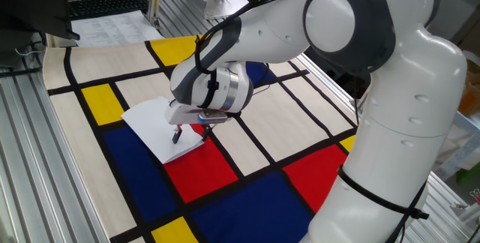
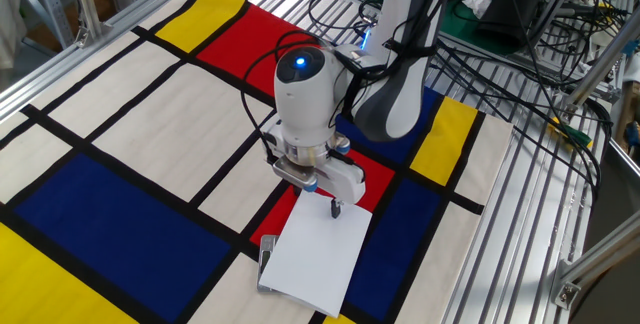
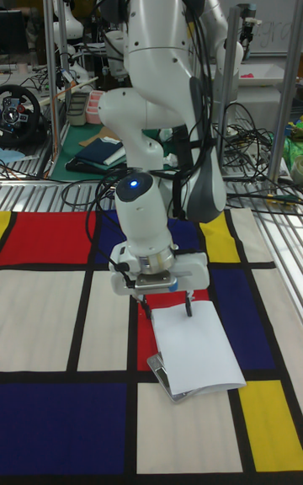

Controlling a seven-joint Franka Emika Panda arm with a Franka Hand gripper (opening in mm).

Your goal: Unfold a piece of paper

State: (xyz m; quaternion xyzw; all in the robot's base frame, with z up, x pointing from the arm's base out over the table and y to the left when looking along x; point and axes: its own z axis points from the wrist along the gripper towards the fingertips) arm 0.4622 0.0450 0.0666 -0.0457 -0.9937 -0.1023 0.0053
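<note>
The piece of paper [image 1: 152, 121] [image 2: 318, 254] [image 3: 199, 347] is a plain white sheet lying folded flat on the coloured mat. My gripper [image 1: 191, 130] [image 2: 318, 196] [image 3: 168, 308] points straight down at the sheet's edge nearest the arm and is open, with a corner of the sheet between its fingers. In the tall fixed view one fingertip [image 3: 188, 310] is at the paper's far edge and the other [image 3: 148, 311] hangs over the red patch beside it. I cannot tell whether the tips touch the sheet.
A small grey block [image 2: 267, 258] [image 3: 161, 366] lies at the paper's corner away from the arm, partly under it. Printed sheets [image 1: 112, 25] and a keyboard [image 1: 105, 4] lie beyond the mat. Cables [image 2: 520, 64] trail over the metal frame beside the mat.
</note>
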